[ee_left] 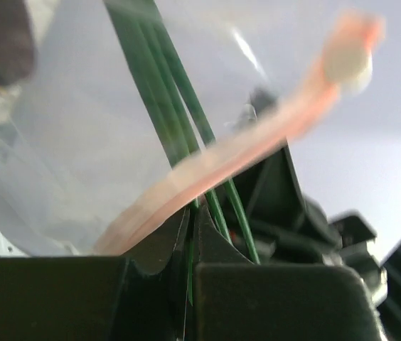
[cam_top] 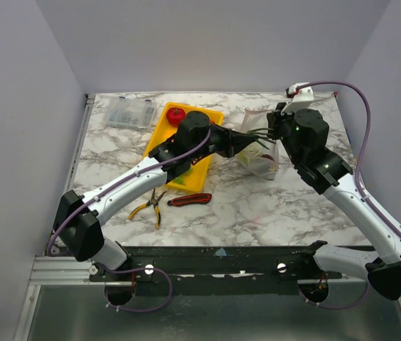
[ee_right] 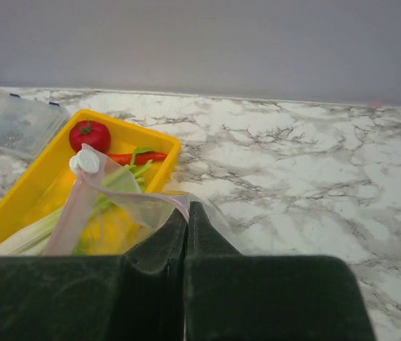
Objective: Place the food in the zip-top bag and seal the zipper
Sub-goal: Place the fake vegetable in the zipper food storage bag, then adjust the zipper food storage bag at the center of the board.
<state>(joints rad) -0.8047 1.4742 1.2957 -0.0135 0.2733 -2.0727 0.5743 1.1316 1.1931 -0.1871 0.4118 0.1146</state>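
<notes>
The clear zip-top bag hangs between both grippers right of the yellow tray. My right gripper is shut on the bag's mouth edge, pinching the pink zipper, whose white slider sits at the strip's far end. My left gripper is shut on thin green strands, separate from the leek, that run up into the bag, with the zipper crossing just above its tips. The pale leek stalk shows through the plastic. A red tomato and a red-orange piece with a green top lie in the tray.
A clear hard box sits at the back left. Yellow-handled pliers and a red-black utility knife lie in front of the tray. The two arms meet closely over the bag; marble table lies to the right.
</notes>
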